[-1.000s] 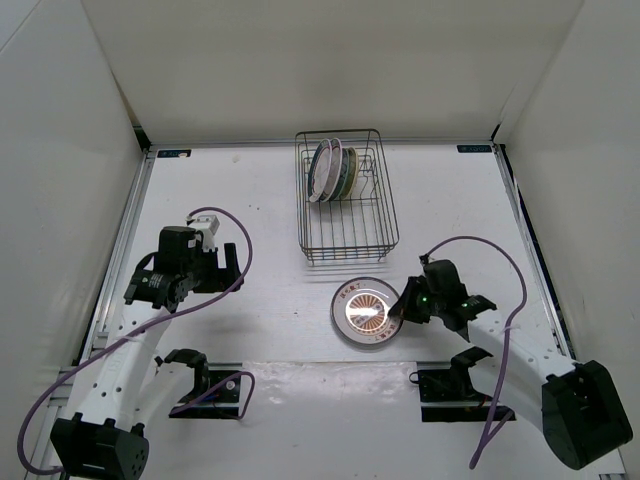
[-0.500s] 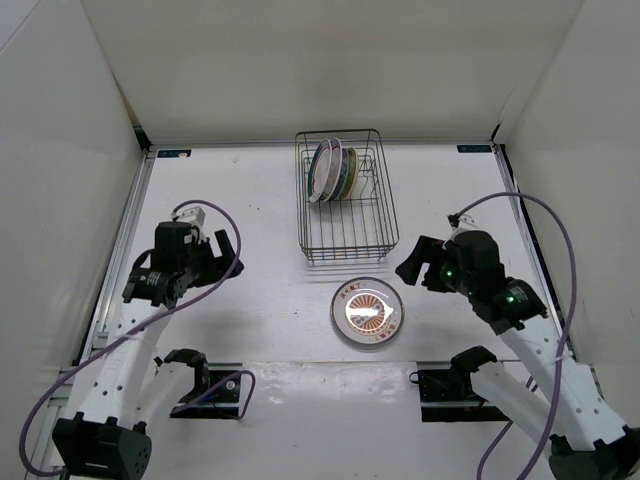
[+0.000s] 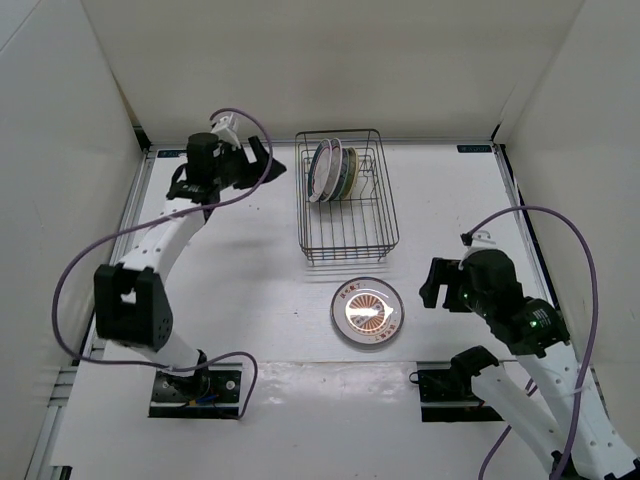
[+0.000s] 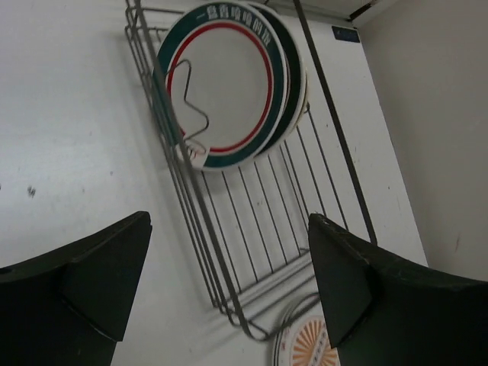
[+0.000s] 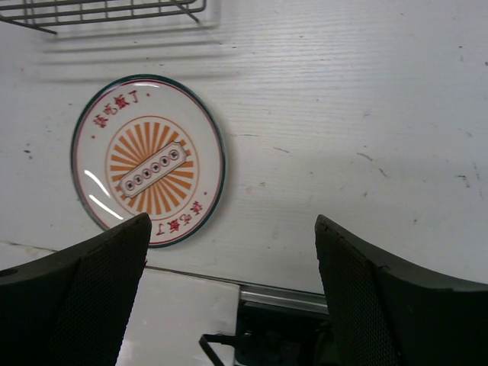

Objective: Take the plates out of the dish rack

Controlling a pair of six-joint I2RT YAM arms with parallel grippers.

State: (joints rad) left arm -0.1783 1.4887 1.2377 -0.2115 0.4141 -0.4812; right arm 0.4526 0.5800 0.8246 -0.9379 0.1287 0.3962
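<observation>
The dish rack (image 3: pixel 350 258) is a dark wire basket at the back middle of the table. Plates (image 3: pixel 330 170) stand on edge at its far end. In the left wrist view the front plate (image 4: pixel 225 84) is white with a green rim and a red ring, with a darker one behind it. The sunburst plate (image 3: pixel 368 311) lies flat on the table in front of the rack (image 4: pixel 219 252) and also shows in the right wrist view (image 5: pixel 149 160). My left gripper (image 3: pixel 262 160) (image 4: pixel 229 229) hovers open just left of the rack's far end. My right gripper (image 3: pixel 432 285) (image 5: pixel 232 225) hangs open to the right of the sunburst plate, holding nothing.
White walls close in the table on the left, back and right. The arms' black base mounts (image 3: pixel 200 385) (image 3: pixel 455 385) sit at the near edge. A purple cable (image 3: pixel 540 215) loops above the right arm.
My right gripper opened, let go of the sunburst plate on the table and drew back to the right. The left arm swung from the table's left middle to the back, beside the rack.
</observation>
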